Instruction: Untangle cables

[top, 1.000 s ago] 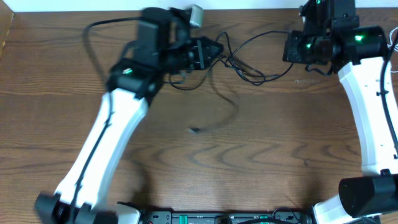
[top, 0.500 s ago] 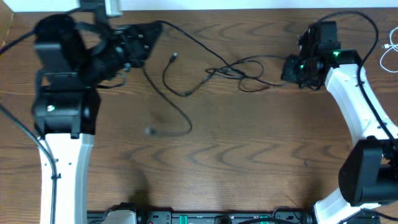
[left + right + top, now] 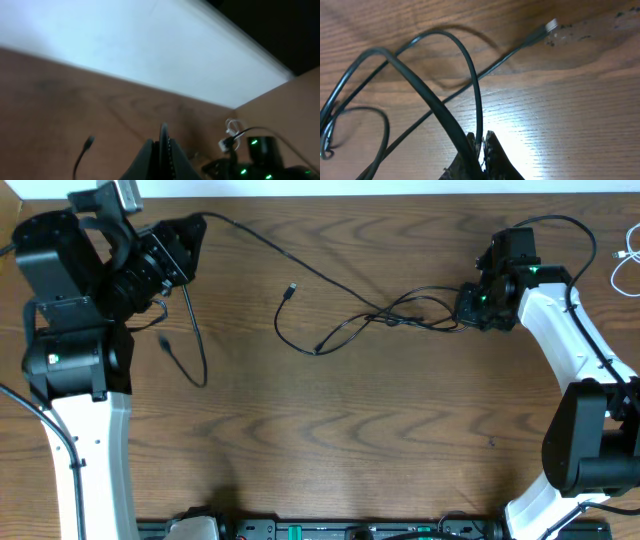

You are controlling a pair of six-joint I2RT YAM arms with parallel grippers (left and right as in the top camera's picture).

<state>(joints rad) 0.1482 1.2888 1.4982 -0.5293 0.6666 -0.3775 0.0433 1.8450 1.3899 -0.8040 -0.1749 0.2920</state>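
Observation:
Black cables (image 3: 400, 315) lie knotted loosely on the wooden table, right of centre. One long black strand (image 3: 290, 265) runs from the knot up to my left gripper (image 3: 190, 230) at the far left back, which is shut on it. A free tail with a plug (image 3: 165, 343) hangs below that gripper. Another loop ends in a plug (image 3: 290, 290) mid-table. My right gripper (image 3: 466, 307) is shut on a black cable (image 3: 470, 75) at the knot's right side. In the right wrist view the jaws (image 3: 481, 141) pinch that strand. The left wrist view shows pressed-together fingers (image 3: 150, 155) and a plug (image 3: 89, 142).
A white cable (image 3: 625, 265) lies at the table's far right edge, apart from the knot. Another plug tip (image 3: 550, 24) rests on the wood beyond the right gripper. The white wall (image 3: 125, 50) borders the table's back edge.
My left arm has swung far to the left and back, drawing the long black strand out of the knot. The knot has spread out. The right gripper kept its hold and came down closer to the table.

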